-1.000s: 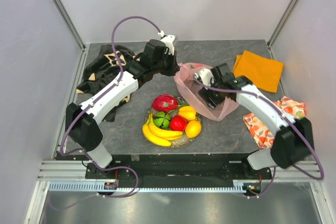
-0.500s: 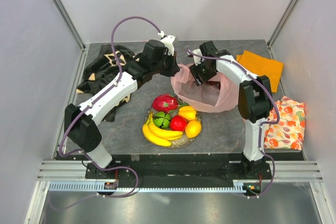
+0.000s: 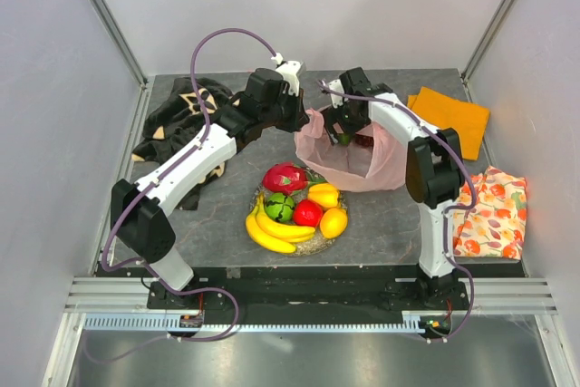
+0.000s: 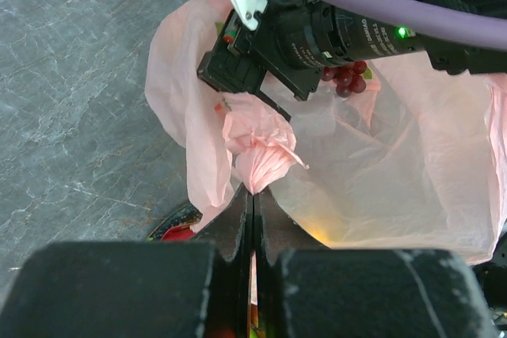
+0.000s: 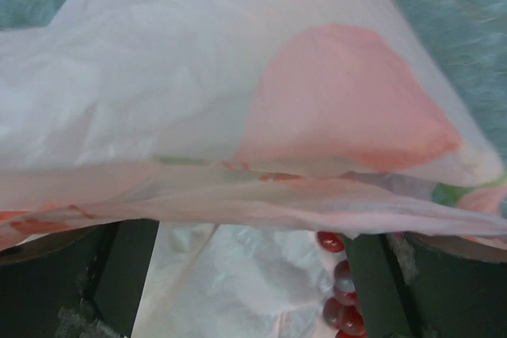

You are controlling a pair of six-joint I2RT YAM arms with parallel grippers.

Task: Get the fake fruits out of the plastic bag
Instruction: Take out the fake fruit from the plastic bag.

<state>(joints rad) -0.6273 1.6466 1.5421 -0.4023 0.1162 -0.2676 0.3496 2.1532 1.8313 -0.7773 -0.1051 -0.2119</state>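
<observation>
Crumpled pink bag [image 3: 361, 162] holds grapes [image 4: 346, 78]; other fruits [image 3: 294, 206] beside.

Top view: even, diffuse light, probably from overhead; soft shadows lie under the arms on the table [image 3: 381, 224]. Small highlights sit on the fake fruits [image 3: 308, 213]. Left wrist view: plastic bag [image 4: 380, 172] sharp, glowing translucent; left gripper [image 4: 253, 195] dark and blurred (close to lens). Right wrist view: soft throughout, bag washed pale.
</observation>
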